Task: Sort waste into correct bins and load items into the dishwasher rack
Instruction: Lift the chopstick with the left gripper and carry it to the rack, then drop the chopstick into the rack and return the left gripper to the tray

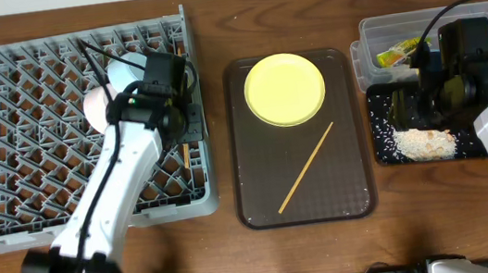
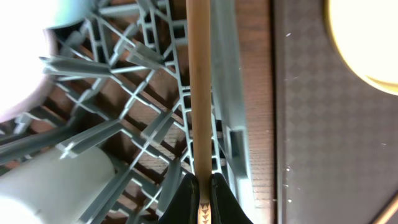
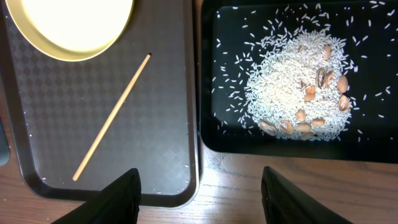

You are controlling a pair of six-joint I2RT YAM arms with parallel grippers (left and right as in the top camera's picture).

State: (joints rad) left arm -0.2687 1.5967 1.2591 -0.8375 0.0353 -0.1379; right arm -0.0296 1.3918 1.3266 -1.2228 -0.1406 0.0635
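Observation:
My left gripper (image 2: 202, 200) is shut on a wooden chopstick (image 2: 199, 93), which points down over the right edge of the grey dishwasher rack (image 2: 143, 134). From overhead, this gripper (image 1: 189, 132) hangs over the rack (image 1: 35, 181) by its right wall. Two pale dishes (image 1: 124, 72) sit in the rack behind the arm. A second chopstick (image 1: 306, 168) and the yellow-green plate (image 1: 285, 88) lie on the brown tray (image 1: 350, 198). My right gripper (image 3: 199, 196) is open and empty, high over the gap between the brown tray (image 3: 155, 124) and the black tray (image 3: 211, 81).
Rice and nut-like scraps (image 3: 292, 87) are piled in the black tray (image 1: 384, 138). The clear tub (image 1: 371, 32) at the back right holds the yellow-green wrapper (image 1: 399, 54). Bare wooden table (image 1: 228, 232) separates the rack from the brown tray.

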